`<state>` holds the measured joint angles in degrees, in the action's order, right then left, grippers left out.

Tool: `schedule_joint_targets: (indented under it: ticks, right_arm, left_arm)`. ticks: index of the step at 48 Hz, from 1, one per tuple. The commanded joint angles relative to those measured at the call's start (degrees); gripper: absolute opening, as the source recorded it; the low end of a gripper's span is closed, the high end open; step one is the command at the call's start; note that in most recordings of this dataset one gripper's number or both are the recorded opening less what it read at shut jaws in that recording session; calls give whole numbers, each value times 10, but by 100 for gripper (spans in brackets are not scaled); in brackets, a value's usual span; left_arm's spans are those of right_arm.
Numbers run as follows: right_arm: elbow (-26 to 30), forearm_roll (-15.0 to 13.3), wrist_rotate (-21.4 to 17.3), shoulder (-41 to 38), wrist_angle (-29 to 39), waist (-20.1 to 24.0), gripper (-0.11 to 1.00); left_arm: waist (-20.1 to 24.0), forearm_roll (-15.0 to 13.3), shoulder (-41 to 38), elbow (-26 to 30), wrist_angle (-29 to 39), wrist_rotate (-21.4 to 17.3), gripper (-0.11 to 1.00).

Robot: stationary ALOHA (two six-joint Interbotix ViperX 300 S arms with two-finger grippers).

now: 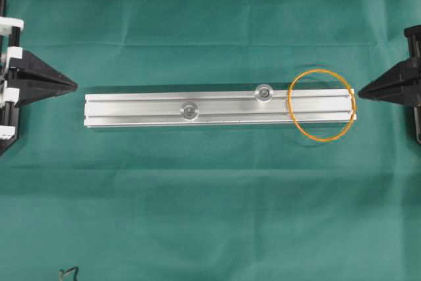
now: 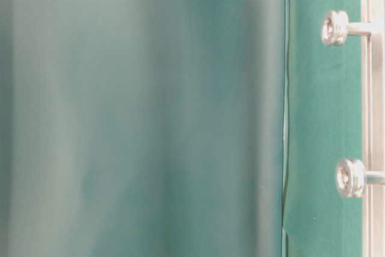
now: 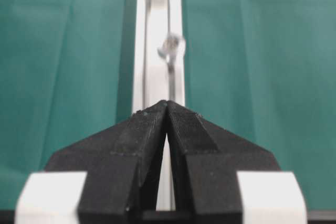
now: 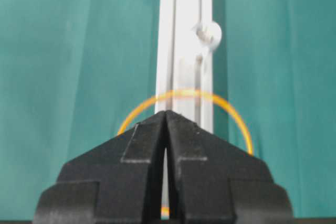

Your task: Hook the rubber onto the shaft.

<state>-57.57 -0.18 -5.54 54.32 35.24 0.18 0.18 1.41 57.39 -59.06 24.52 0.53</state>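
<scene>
Green cloth (image 1: 210, 215) covers the whole work surface. At its left edge in the overhead view, the left gripper (image 1: 74, 85) rests with its black fingers pressed tip to tip, holding nothing, just off the near end of the silver aluminium rail (image 1: 131, 108). Opposite, the right gripper (image 1: 360, 90) is likewise closed to a point and empty, sitting just beyond the rail's other end. Nearest that right gripper lies the orange rubber band (image 1: 293, 116), a loose loop draped flat across the rail's end, wider than the rail, so it spills onto the cloth on both sides. Farther along the rail stand two metal shafts, one (image 1: 264, 92) near the band, the other (image 1: 190, 110) toward the middle; the band circles neither.
</scene>
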Motion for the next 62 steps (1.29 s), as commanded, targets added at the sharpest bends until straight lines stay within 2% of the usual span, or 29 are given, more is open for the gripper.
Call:
schedule_joint_targets:
  ticks: [1,29,47,54,62]
  right_arm:
    - [23,2,-1,-5,27,-1,3]
    - [29,0,-1,-21,57,-1,3]
    - [47,-2,0,-38,226,-1,3]
    - [49,-18,0,-39,284,-1,3]
    - [50,-21,0,-39,303,-1,3]
  left_arm:
    - [1,2,-7,27,25,0,2]
    - [1,2,-11,37,30,1,2]
    - [1,2,-11,38,30,1,2]
    - [2,2,-11,38,30,1,2]
    - [2,1,-11,39,29,1,2]
